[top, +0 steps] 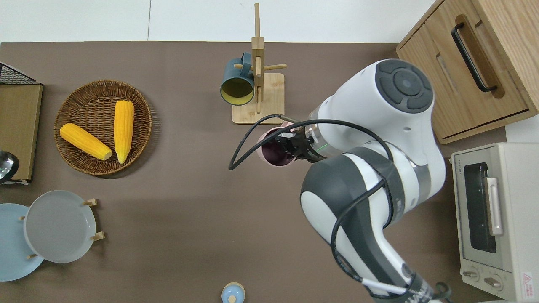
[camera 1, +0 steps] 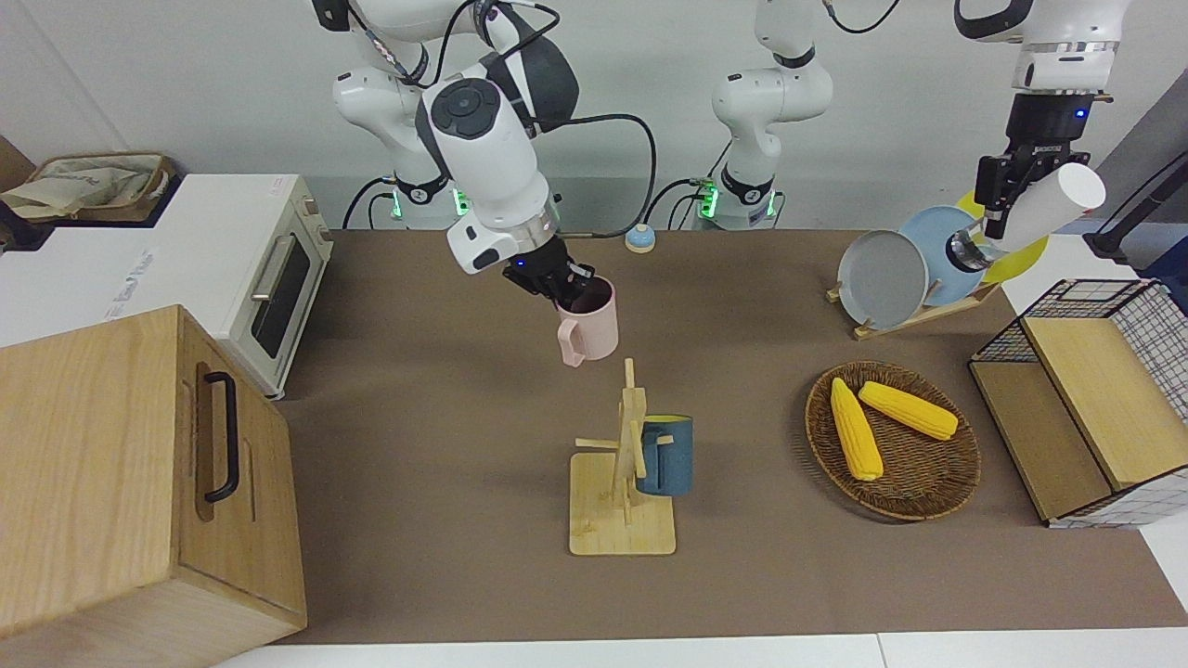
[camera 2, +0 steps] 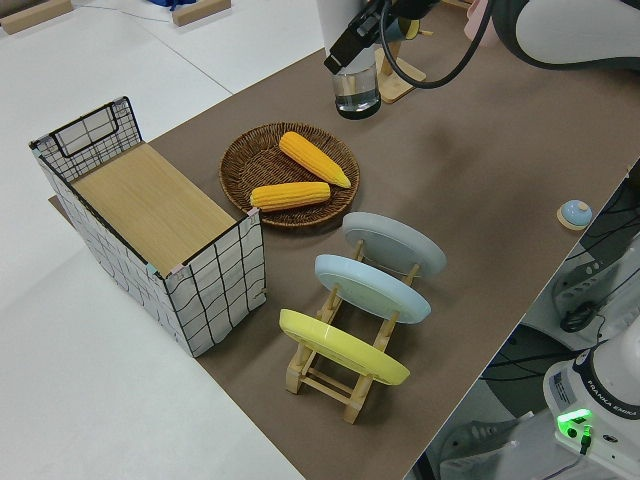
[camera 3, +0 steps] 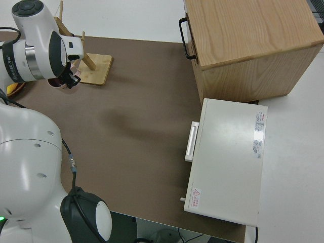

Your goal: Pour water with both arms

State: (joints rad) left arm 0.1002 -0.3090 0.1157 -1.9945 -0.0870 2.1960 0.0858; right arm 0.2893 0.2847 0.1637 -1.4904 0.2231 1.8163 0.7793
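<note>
My right gripper [camera 1: 560,286] is shut on the rim of a pink mug [camera 1: 588,325] and holds it upright in the air. In the overhead view the pink mug [top: 269,152] is over the table, just nearer to the robots than the mug rack's base. My left gripper [camera 1: 998,215] is shut on a white bottle [camera 1: 1039,215] with a clear end, tilted, up in the air at the left arm's end of the table. In the left side view the bottle's clear end [camera 2: 357,90] points down. Only a bit of it [top: 6,166] shows in the overhead view.
A wooden mug rack [camera 1: 624,464] carries a blue mug [camera 1: 666,455]. A wicker basket [camera 1: 928,492] holds two corn cobs. A plate rack [camera 1: 914,260], a wire crate [camera 1: 1114,390], a wooden cabinet [camera 1: 121,482], a toaster oven [camera 1: 241,269] and a small blue bell [camera 1: 639,238] stand around the table.
</note>
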